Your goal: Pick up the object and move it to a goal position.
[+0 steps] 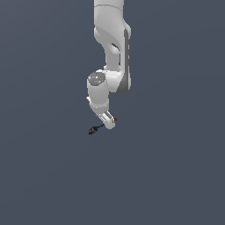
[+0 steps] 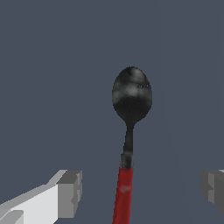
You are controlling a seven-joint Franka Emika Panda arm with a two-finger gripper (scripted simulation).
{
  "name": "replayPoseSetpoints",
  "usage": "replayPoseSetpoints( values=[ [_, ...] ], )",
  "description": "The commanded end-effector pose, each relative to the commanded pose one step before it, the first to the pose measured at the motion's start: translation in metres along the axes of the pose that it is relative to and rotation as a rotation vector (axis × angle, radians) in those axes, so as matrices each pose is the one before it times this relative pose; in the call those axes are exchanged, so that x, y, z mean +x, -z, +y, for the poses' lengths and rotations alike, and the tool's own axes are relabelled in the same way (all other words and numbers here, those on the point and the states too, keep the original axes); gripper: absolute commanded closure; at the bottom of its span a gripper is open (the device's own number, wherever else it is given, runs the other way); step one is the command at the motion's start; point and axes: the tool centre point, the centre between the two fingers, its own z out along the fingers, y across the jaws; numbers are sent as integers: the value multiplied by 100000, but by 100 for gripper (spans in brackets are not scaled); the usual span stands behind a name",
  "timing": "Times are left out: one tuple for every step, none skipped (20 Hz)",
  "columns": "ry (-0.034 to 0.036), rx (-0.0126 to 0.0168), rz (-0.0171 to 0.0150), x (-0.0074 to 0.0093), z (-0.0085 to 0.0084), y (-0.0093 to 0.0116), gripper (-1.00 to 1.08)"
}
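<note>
The object is a small spoon-like tool with a black bulbous tip (image 2: pixel 131 96) and a red shaft (image 2: pixel 124 192). In the wrist view it lies between my two grey fingertips (image 2: pixel 70 192), with clear gaps on both sides. My gripper (image 2: pixel 142 190) is open and straddles the red shaft without touching it. In the exterior view the white gripper (image 1: pixel 109 121) is down at the object. The black tip (image 1: pixel 93 129) sticks out toward the exterior view's left and a bit of the red end (image 1: pixel 115 119) shows on the other side.
A plain dark grey-blue surface (image 1: pixel 176 176) fills both views. The white arm (image 1: pixel 110 44) comes down from the top of the exterior view. No other objects or goal marker show.
</note>
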Motion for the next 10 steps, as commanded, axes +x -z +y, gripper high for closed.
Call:
replayPoseSetpoints(
  values=[
    [-9, 27, 21, 7, -8, -16, -92],
    [0, 0, 0, -7, -1, -89, -92],
    [0, 0, 0, -11, -1, -148, -92],
    [-69, 0, -2, 12, 24, -207, -92],
    [0, 0, 0, -20, -2, -265, -92],
    [-69, -1, 0, 3, 24, -323, -92],
    [0, 0, 0, -28, -2, -379, -92],
    [-98, -2, 1, 7, 34, -434, -92],
    [-69, -2, 1, -7, 22, -488, -92],
    [-69, -1, 2, -7, 19, -524, -92]
  ],
)
